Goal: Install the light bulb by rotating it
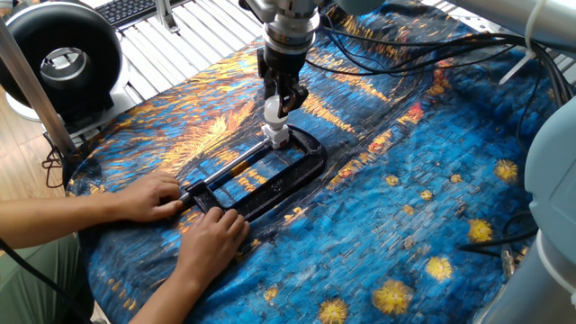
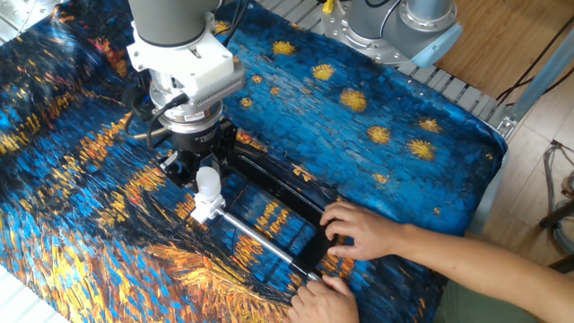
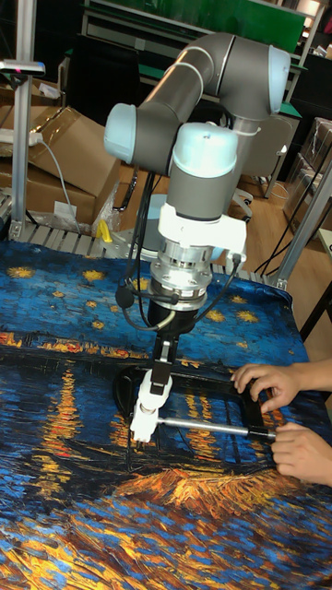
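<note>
Bulb [image 1: 273, 109] sits upright on the white socket block [image 1: 278, 137], neck down into it, at the far end of the black clamp frame [image 1: 297, 171] from the person. Hand [image 2: 204, 177] comes straight down over the bulb with its two fingers pinched on the round part; that grip shows in both fixed side views and in the tall view.

Socket block is held at the end of the clamp's metal rod [image 2: 260, 240]. Person's hands [image 1: 148, 196] are on the other end of the clamp, one on the screw handle side, one flat on the frame just beside it, pinning it to the cloth-covered table [image 1: 432, 180].

Progress, judged from this: pick-up and placing onto the socket look done, bulb is seated on top and aligned. Can't tell how far the neck is threaded in; the joint is too small to read and partly hidden by the fingers. No visible tilt of the bulb relative to the block.

Left, as I read it: the rotation itself or the rest of it, then release and lift off. Risk is the block twisting in the clamp if the person's hold slips.
</note>
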Motion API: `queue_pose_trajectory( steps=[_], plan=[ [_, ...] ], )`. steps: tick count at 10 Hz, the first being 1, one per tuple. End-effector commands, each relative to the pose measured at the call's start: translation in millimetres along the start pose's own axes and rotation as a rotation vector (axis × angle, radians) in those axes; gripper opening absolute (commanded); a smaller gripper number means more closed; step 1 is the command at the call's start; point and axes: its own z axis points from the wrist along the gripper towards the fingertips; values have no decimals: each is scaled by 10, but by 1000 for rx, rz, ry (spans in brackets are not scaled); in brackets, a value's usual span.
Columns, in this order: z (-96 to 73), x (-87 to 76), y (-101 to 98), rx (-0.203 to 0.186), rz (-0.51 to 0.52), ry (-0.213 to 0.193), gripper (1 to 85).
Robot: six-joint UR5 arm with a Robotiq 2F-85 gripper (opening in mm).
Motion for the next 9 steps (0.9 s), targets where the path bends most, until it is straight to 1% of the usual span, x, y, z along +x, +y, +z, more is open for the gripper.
queue_pose_trajectory(
  steps=[1, 4, 7, 8, 9],
  plan=[
    [10, -32, -20, 8, 15, -20, 10],
    [3, -28, -49, 19, 35, -22, 10],
    [1, -38, -76, 29, 34, -27, 10],
    [-1, -47, -106, 40, 48, -32, 10],
    [1, -52, -122, 50, 87, -39, 10]
  ],
)
